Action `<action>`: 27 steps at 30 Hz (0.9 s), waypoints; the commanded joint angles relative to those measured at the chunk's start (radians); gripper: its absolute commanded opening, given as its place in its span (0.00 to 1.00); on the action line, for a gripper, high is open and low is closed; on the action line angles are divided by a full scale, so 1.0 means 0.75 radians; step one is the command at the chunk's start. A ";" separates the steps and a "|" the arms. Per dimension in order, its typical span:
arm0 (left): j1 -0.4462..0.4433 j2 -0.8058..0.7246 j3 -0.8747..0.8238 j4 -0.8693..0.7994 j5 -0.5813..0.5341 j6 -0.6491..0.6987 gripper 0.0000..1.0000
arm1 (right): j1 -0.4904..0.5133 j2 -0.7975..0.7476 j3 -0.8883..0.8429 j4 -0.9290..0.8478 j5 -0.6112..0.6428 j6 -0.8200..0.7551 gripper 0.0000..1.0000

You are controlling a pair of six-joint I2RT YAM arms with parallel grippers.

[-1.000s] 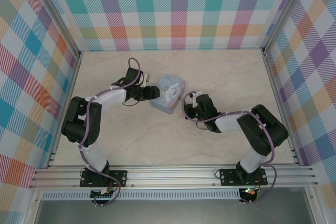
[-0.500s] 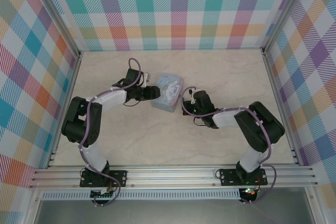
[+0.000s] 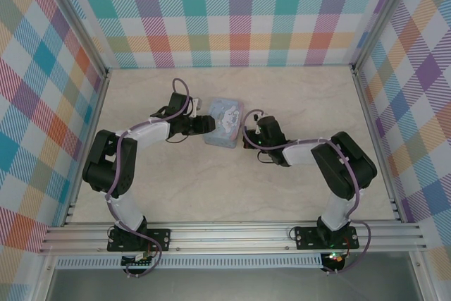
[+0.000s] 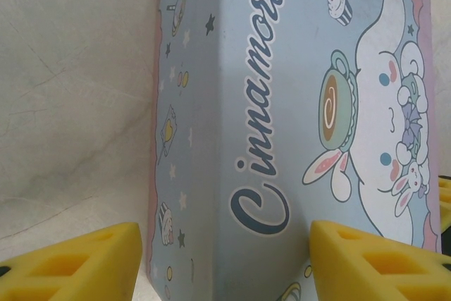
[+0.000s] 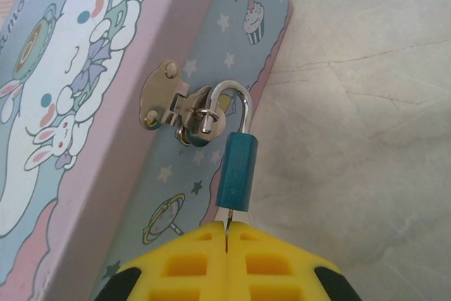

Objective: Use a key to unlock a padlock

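- The padlock (image 5: 236, 174), with a blue-green body, hangs by its silvery shackle from the hasp (image 5: 163, 98) on the side wall of the pale blue cartoon tin (image 3: 225, 114). It sits close over the marbled table (image 5: 366, 103).
- The key (image 5: 226, 217) shows as a thin sliver between the padlock's bottom end and the right gripper (image 5: 227, 234), whose yellow fingers are clenched on it with no gap.
- Seen from overhead, the tin lies between the two arms, with the left gripper (image 3: 206, 125) at its left side.
- The left gripper's fingers (image 4: 70, 262) stand apart with the tin's end between them; I cannot tell whether they press on it.
- The tin's wall and the hasp crowd the padlock on its left.
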 commanded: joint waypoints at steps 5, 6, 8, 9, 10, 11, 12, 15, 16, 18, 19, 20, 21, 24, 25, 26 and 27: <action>-0.006 0.057 -0.072 -0.170 -0.082 0.023 0.63 | -0.028 0.042 0.076 0.026 0.000 0.011 0.00; -0.006 0.060 -0.069 -0.171 -0.084 0.024 0.63 | -0.031 0.048 0.082 0.025 0.000 0.011 0.00; -0.006 0.060 -0.070 -0.171 -0.091 0.023 0.63 | -0.036 0.056 0.090 0.030 -0.002 0.011 0.00; -0.006 0.059 -0.068 -0.175 -0.095 0.023 0.63 | -0.039 0.060 0.096 0.025 0.002 0.011 0.00; -0.004 0.058 -0.068 -0.177 -0.101 0.021 0.63 | -0.042 0.061 0.099 0.021 0.006 0.010 0.00; -0.004 0.053 -0.069 -0.177 -0.110 0.015 0.63 | -0.046 0.059 0.100 0.022 0.012 0.007 0.00; 0.001 0.049 -0.071 -0.179 -0.118 0.009 0.63 | -0.049 0.054 0.097 0.015 0.021 0.002 0.00; 0.026 0.034 -0.076 -0.180 -0.121 -0.007 0.64 | -0.055 0.024 0.081 -0.029 0.059 -0.032 0.00; 0.036 0.032 -0.076 -0.181 -0.121 -0.008 0.64 | -0.055 0.011 0.067 -0.037 0.071 -0.042 0.00; 0.052 0.028 -0.065 -0.189 -0.124 0.005 0.64 | -0.058 -0.022 0.030 -0.049 0.097 -0.067 0.00; 0.058 0.031 -0.058 -0.190 -0.126 0.013 0.64 | -0.059 -0.038 0.012 -0.053 0.099 -0.078 0.00; 0.063 0.035 -0.045 -0.213 -0.127 0.025 0.64 | -0.061 -0.059 -0.009 -0.053 0.100 -0.095 0.00; 0.072 0.037 -0.032 -0.245 -0.128 0.036 0.64 | -0.060 -0.079 -0.032 -0.059 0.104 -0.109 0.00; 0.096 0.043 -0.003 -0.260 -0.131 0.059 0.65 | -0.061 -0.149 -0.101 -0.072 0.108 -0.160 0.00; 0.106 0.044 0.004 -0.264 -0.133 0.065 0.65 | -0.061 -0.174 -0.122 -0.085 0.112 -0.177 0.00; 0.118 0.048 0.015 -0.268 -0.131 0.073 0.65 | -0.061 -0.209 -0.148 -0.109 0.112 -0.201 0.00; 0.131 0.053 0.028 -0.272 -0.129 0.083 0.65 | -0.061 -0.238 -0.168 -0.140 0.114 -0.217 0.00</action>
